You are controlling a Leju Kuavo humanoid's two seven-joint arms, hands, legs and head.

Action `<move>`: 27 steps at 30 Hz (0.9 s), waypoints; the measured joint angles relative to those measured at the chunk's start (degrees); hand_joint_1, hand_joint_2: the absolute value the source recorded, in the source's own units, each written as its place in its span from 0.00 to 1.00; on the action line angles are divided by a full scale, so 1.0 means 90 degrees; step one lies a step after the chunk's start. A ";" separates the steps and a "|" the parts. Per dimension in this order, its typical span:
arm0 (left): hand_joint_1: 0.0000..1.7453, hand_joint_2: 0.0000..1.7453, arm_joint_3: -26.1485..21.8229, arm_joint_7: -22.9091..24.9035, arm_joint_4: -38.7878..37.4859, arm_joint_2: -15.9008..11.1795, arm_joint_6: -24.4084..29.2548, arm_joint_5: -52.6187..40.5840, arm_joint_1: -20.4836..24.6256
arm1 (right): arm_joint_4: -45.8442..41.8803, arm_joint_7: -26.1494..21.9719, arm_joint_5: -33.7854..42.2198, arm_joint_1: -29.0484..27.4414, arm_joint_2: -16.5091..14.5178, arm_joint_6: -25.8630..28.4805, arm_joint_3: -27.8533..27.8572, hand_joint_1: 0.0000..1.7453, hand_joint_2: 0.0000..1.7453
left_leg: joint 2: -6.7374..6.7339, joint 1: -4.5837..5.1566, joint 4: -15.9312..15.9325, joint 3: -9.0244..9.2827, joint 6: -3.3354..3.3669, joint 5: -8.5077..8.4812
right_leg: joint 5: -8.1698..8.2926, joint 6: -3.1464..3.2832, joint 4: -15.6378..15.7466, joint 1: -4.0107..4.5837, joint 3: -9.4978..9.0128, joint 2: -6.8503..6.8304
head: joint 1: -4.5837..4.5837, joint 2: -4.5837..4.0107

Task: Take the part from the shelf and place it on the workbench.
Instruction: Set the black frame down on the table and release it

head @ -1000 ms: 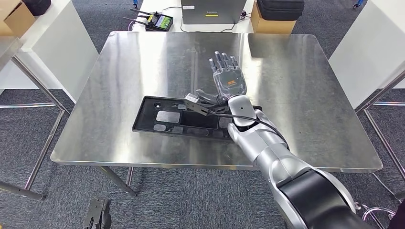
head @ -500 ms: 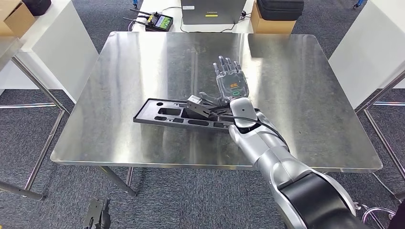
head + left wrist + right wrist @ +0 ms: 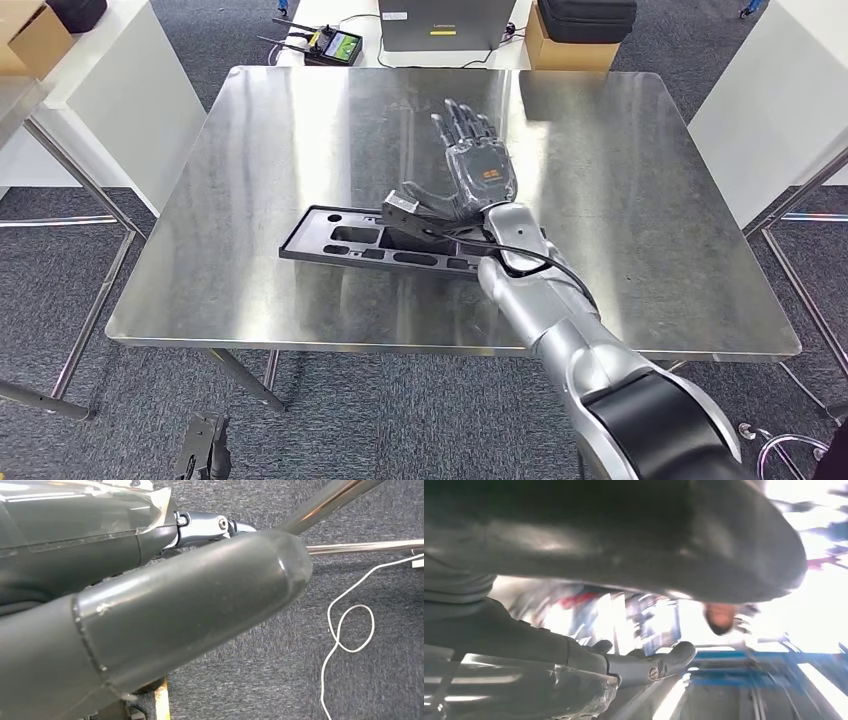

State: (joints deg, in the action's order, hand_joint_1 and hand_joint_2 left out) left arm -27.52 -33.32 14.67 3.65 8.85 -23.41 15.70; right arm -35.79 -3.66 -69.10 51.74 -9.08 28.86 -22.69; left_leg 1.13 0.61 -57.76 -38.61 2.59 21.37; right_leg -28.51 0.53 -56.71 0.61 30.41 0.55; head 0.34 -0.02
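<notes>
Black plastic is what you want to look for first: the part [image 3: 385, 244], a long flat moulded panel with rectangular cut-outs, lies on the brushed-steel workbench [image 3: 260, 140], towards its near edge and left of centre. Its right end runs under your robot's right wrist, so you cannot see where that end stops.

Your right hand [image 3: 470, 165] is above the bench just beyond the part, palm down, fingers [image 3: 458, 116] stretched out and apart, pointing away from the robot. It holds nothing. The thumb [image 3: 425, 195] sticks out to the left, above the far edge of the part; you cannot tell from the head view whether it touches the plastic. A small grey camera block [image 3: 402, 213] on the wrist sits over the part's middle, with a black cable [image 3: 530, 255] looping back along the silver forearm.

In the right wrist view the picture is blurred and bright; you see the thick thumb [image 3: 624, 535] and one darker finger [image 3: 654, 666] extended.

Your left hand [image 3: 150, 615] appears in its own wrist view, above grey carpet, a steel table leg [image 3: 325, 500] and a loose white cord [image 3: 350, 630]. You see the thumb and the grey cover, but whether its fingers are spread or curled cannot be told.

Beyond the bench stand a remote controller [image 3: 335, 44], a grey case [image 3: 445, 24] and a cardboard box [image 3: 570, 50].
</notes>
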 joint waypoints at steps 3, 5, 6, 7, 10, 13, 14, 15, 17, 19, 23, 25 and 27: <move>0.00 0.00 -0.0011 0.0004 0.0000 0.0004 0.0032 0.0001 -0.0014 | -0.1118 -0.1511 0.2524 -0.0534 -0.0140 -0.0259 0.0398 0.00 0.00 | 0.0005 -0.0002 0.0000 0.0000 -0.0002 0.0002 | -0.0002 0.0002 0.0000 0.0000 -0.0001 -0.0003 | 0.0000 0.0000; 0.00 0.00 -0.0018 -0.0007 0.0000 0.0005 0.0032 0.0006 -0.0039 | -0.2113 -0.2250 0.4310 -0.1030 -0.0213 -0.0887 0.0569 0.00 0.00 | 0.0007 -0.0003 0.0001 -0.0001 -0.0004 0.0004 | -0.0004 0.0003 0.0001 0.0001 -0.0001 -0.0004 | 0.0000 0.0000; 0.00 0.00 -0.0021 -0.0016 0.0000 0.0005 0.0029 0.0016 -0.0053 | -0.2652 -0.2537 0.5123 -0.1303 -0.0235 -0.1241 0.0611 0.00 0.00 | 0.0007 -0.0003 0.0001 -0.0001 -0.0007 0.0006 | -0.0005 0.0004 0.0001 0.0001 0.0000 -0.0005 | 0.0001 0.0000; 0.00 0.00 -0.0028 -0.0026 0.0000 0.0005 0.0024 0.0028 -0.0065 | -0.3188 -0.2763 0.5842 -0.1592 -0.0245 -0.1596 0.0630 0.00 0.00 | 0.0007 -0.0004 0.0002 0.0000 -0.0011 0.0009 | -0.0005 0.0004 0.0001 0.0001 0.0000 -0.0004 | 0.0001 0.0000; 0.00 0.00 -0.0097 -0.0092 0.0000 0.0005 0.0004 0.0076 -0.0090 | -0.4662 -0.3190 0.7727 -0.2468 -0.0231 -0.2810 0.0637 0.00 0.00 | 0.0006 -0.0005 0.0002 0.0002 -0.0019 0.0017 | -0.0009 0.0006 0.0003 0.0001 0.0003 -0.0004 | 0.0000 0.0000; 0.00 0.00 -0.0189 -0.0183 0.0000 -0.0005 -0.0004 0.0163 -0.0128 | -0.5866 -0.3520 0.9092 -0.3367 -0.0101 -0.4019 0.0637 0.00 0.00 | 0.0006 -0.0006 0.0002 0.0005 -0.0019 0.0023 | -0.0016 0.0001 0.0005 0.0001 0.0010 -0.0004 | 0.0001 0.0000; 0.00 0.00 -0.0216 -0.0209 0.0000 -0.0011 0.0001 0.0191 -0.0147 | -0.6205 -0.3639 0.9335 -0.3670 -0.0029 -0.4311 0.0643 0.00 0.00 | 0.0006 -0.0005 0.0002 0.0009 -0.0020 0.0029 | -0.0020 -0.0002 0.0006 0.0000 0.0018 -0.0004 | 0.0001 0.0000; 0.00 0.00 -0.0246 -0.0233 0.0000 -0.0019 0.0007 0.0219 -0.0169 | -0.6520 -0.3756 0.9509 -0.3977 0.0046 -0.4561 0.0662 0.00 0.00 | 0.0007 -0.0005 0.0002 0.0016 -0.0021 0.0036 | -0.0026 -0.0001 0.0007 0.0000 0.0023 -0.0005 | 0.0000 0.0000; 0.00 0.00 -0.0315 -0.0296 0.0000 -0.0032 0.0015 0.0271 -0.0218 | -0.7132 -0.3929 0.9783 -0.4618 0.0174 -0.5058 0.0767 0.00 0.00 | 0.0008 0.0001 0.0002 0.0033 -0.0018 0.0055 | -0.0041 -0.0003 0.0009 -0.0002 0.0024 -0.0007 | -0.0002 0.0000; 0.00 0.00 -0.0376 -0.0384 0.0000 -0.0049 0.0017 0.0320 -0.0258 | -0.7698 -0.4010 0.9921 -0.5181 0.0228 -0.5558 0.0995 0.00 0.00 | 0.0009 0.0009 0.0002 0.0042 -0.0013 0.0065 | -0.0050 -0.0008 0.0009 -0.0005 0.0015 -0.0008 | 0.0000 0.0000; 0.00 0.00 -0.0476 -0.0510 0.0002 -0.0066 -0.0004 0.0387 -0.0281 | -0.8526 -0.4045 0.9885 -0.5904 0.0144 -0.6042 0.1664 0.00 0.00 | 0.0007 0.0011 0.0001 0.0050 -0.0011 0.0067 | -0.0051 -0.0009 0.0010 -0.0006 -0.0005 -0.0007 | -0.0001 0.0000; 0.00 0.00 -0.0490 -0.0555 0.0002 -0.0066 -0.0041 0.0393 -0.0284 | -0.8784 -0.4045 0.9823 -0.6158 0.0040 -0.6089 0.1988 0.00 0.00 | 0.0007 0.0011 0.0001 0.0059 -0.0011 0.0071 | -0.0055 -0.0006 0.0010 -0.0006 -0.0004 -0.0008 | 0.0000 0.0000; 0.00 0.00 -0.0494 -0.0597 0.0002 -0.0069 -0.0085 0.0395 -0.0285 | -0.8948 -0.4045 0.9814 -0.6348 -0.0070 -0.6096 0.2306 0.00 0.00 | 0.0007 0.0011 0.0001 0.0069 -0.0014 0.0078 | -0.0059 -0.0001 0.0010 -0.0006 -0.0009 -0.0008 | 0.0001 0.0000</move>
State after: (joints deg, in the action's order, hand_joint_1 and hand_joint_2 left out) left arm -31.97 -38.69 14.69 3.03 8.09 -19.85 13.13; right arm -116.32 -40.06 19.22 -5.40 -9.71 -26.00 -1.94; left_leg 1.19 0.71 -57.74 -37.99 2.47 22.07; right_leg -29.04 0.52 -56.62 0.56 30.33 0.48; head 0.35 -0.02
